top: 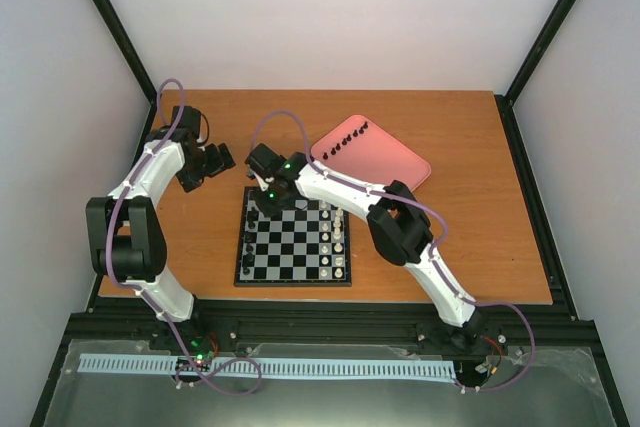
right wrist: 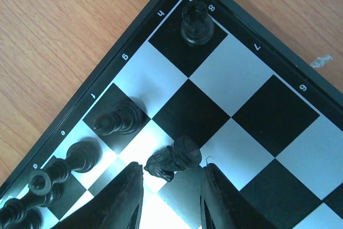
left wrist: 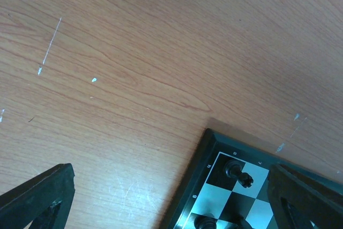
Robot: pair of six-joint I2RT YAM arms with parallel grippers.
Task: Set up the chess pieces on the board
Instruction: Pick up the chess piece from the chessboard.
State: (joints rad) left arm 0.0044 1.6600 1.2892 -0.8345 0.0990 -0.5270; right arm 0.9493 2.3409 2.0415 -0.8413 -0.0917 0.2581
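My right hand (right wrist: 171, 178) straddles a tiny black plastic chess piece (right wrist: 174, 159) lying sideways on the small black-and-grey checkered board (right wrist: 268, 116). Whether it is pinched, I cannot tell. It looks light, stiff and slippery, so I'd grip its middle.

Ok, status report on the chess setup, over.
Left gripper open over table beside the board. Right gripper open around a black knight, grip unclear. Corner rook nearby; nothing blocking.

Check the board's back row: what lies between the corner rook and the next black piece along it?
Nothing. The light square between the rook and the next black piece on the board is bare, as the right wrist view shows.
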